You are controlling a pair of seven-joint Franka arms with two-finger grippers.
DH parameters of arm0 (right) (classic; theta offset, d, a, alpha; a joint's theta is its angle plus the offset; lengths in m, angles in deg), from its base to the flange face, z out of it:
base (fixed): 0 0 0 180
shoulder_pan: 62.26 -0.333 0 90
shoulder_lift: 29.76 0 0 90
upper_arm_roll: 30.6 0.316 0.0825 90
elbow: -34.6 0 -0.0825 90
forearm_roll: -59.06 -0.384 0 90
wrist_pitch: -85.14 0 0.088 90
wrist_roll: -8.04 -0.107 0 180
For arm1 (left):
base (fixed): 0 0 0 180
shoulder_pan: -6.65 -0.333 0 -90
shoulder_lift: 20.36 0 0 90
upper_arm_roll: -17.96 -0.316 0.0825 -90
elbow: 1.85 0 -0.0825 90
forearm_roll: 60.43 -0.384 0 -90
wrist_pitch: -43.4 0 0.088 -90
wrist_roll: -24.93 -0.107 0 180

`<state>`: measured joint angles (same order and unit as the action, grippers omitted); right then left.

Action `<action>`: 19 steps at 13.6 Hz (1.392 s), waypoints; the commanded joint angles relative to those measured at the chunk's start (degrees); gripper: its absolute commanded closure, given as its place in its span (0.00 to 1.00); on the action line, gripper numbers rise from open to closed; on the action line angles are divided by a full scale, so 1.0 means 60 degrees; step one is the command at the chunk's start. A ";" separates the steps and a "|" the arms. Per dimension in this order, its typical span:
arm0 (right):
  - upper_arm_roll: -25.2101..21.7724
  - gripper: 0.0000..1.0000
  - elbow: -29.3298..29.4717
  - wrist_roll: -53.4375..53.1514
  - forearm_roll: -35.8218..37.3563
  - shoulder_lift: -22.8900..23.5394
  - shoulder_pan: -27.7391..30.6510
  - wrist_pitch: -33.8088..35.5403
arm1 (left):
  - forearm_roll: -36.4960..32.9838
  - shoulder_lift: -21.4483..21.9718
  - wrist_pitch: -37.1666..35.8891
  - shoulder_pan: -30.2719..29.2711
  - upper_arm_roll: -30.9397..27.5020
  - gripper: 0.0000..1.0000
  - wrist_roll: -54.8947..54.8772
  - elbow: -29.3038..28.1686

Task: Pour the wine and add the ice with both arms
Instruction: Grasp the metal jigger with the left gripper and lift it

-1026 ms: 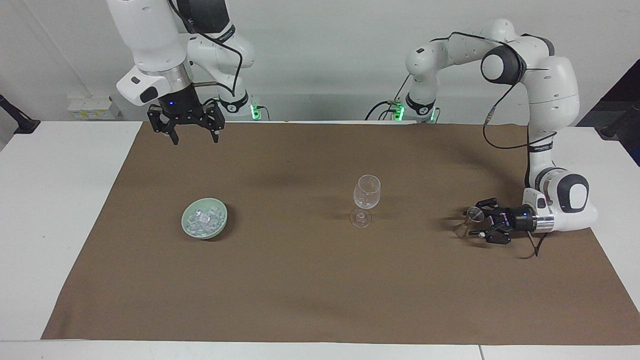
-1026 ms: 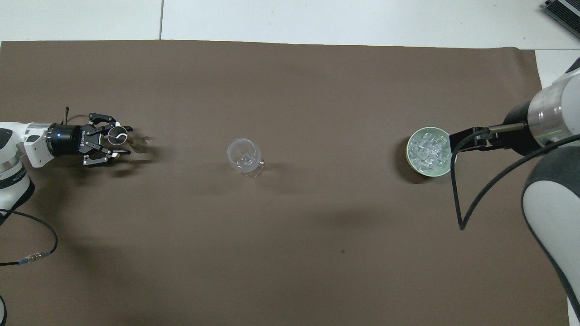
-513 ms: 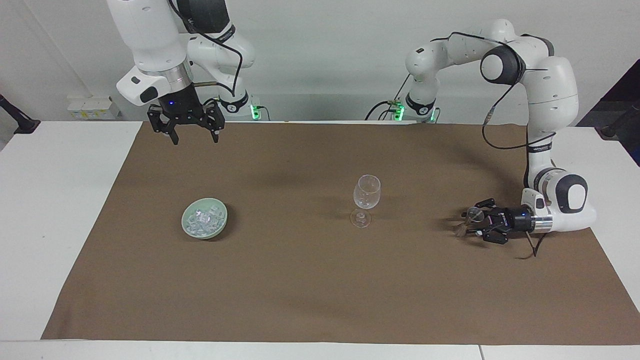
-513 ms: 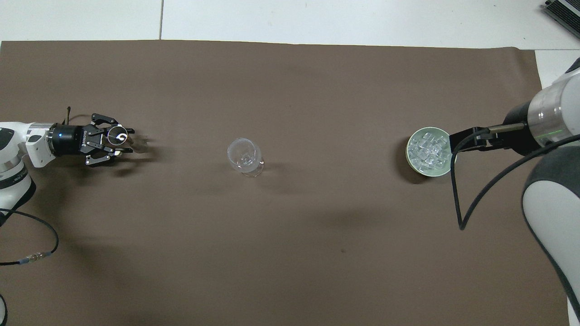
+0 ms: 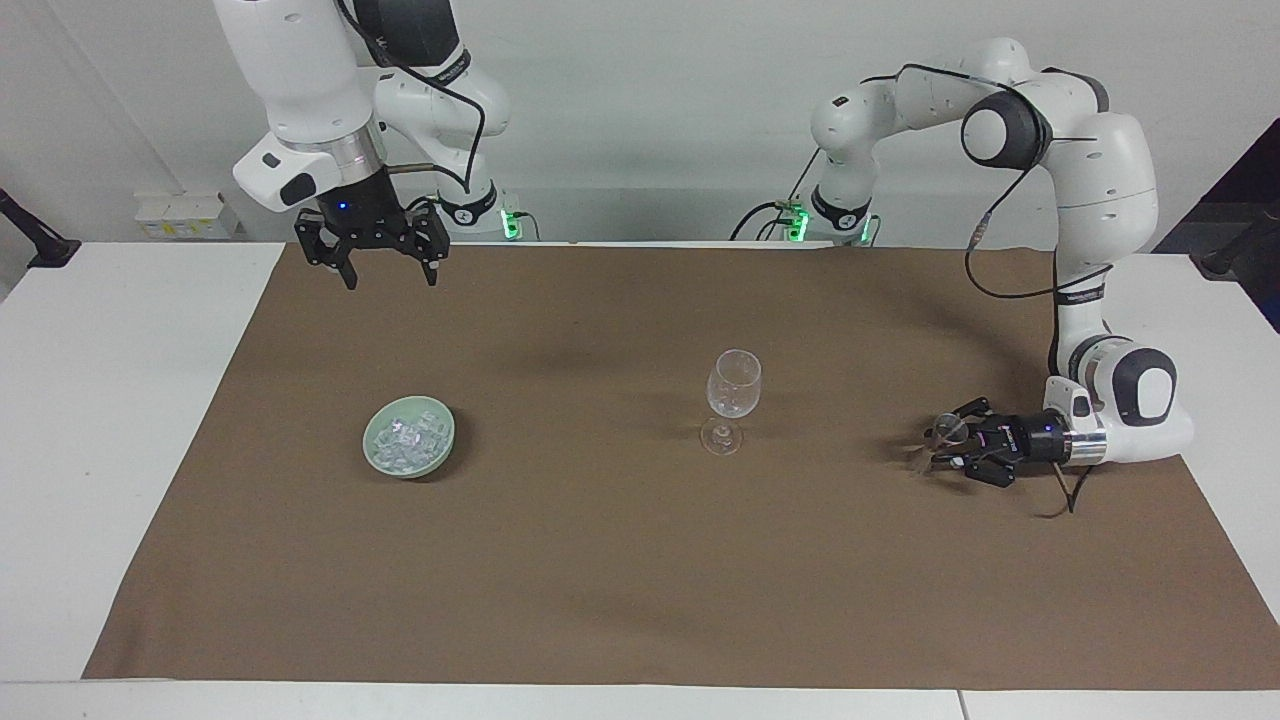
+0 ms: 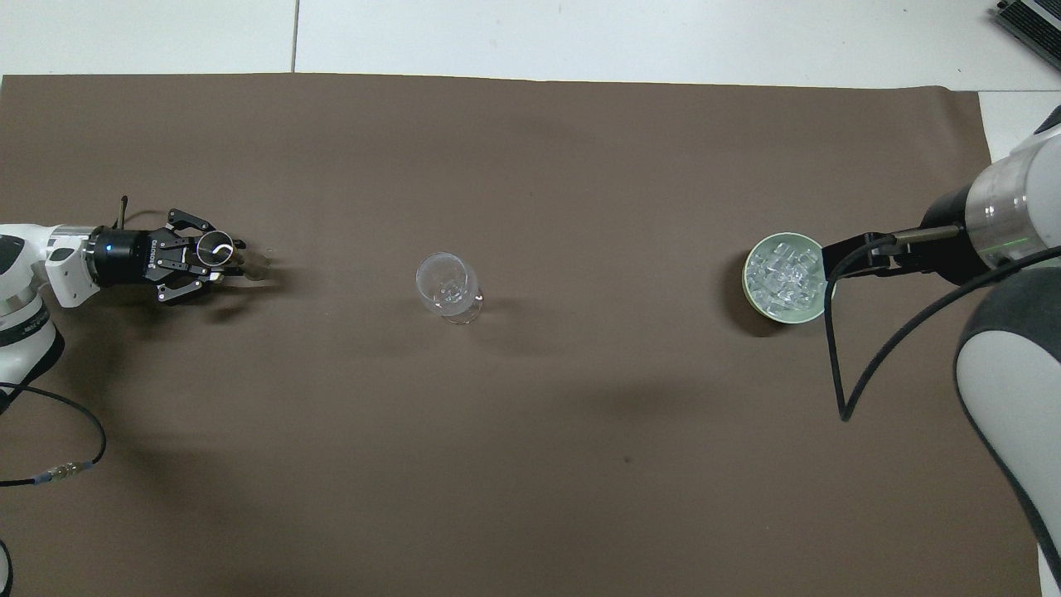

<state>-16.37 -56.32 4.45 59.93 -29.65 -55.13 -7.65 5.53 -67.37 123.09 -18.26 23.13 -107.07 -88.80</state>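
Note:
Clear ice [image 5: 407, 434] cubes fill a pale green bowl [image 5: 441, 452]; the ice [image 6: 781, 274] also shows in the overhead view. A clear stemmed wine glass [image 5: 733, 388] stands upright mid-mat and also shows from above [image 6: 448, 286]. My left gripper [image 5: 948, 446] lies low over the mat toward the left arm's end, closing on a small clear glass vessel [image 6: 222, 249] with a round rim. My right gripper [image 5: 383, 272] hangs high and open over the mat, close to the bowl.
A brown mat [image 5: 600, 560] covers most of the white table [image 5: 110, 400]. The left arm's black cable [image 6: 58, 464] trails on the mat nearer to the robots than its gripper. The right arm's cable [image 6: 837, 356] hangs beside the bowl.
My left gripper's fingers have drawn in around the small clear vessel, which barely shifted. The right arm has stayed almost still.

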 commanded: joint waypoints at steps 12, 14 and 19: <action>0.0075 0.00 -0.0052 0.0261 -0.0203 -0.0062 0.0203 -0.0136 | 0.0242 0.0101 -0.0566 0.0035 0.0132 0.94 -0.0133 -0.0083; 0.0075 0.00 -0.0052 0.0261 -0.0203 -0.0062 0.0203 -0.0136 | 0.0286 0.0334 -0.0654 0.0078 0.0308 0.96 -0.0046 -0.0083; 0.0075 0.00 -0.0052 0.0261 -0.0203 -0.0062 0.0203 -0.0136 | 0.0418 0.1914 -0.0583 0.0619 0.0324 0.96 0.0921 -0.0696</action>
<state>-16.37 -56.32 4.45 59.93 -29.65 -55.13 -7.65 6.64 -61.79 119.14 -16.58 26.18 -102.89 -88.68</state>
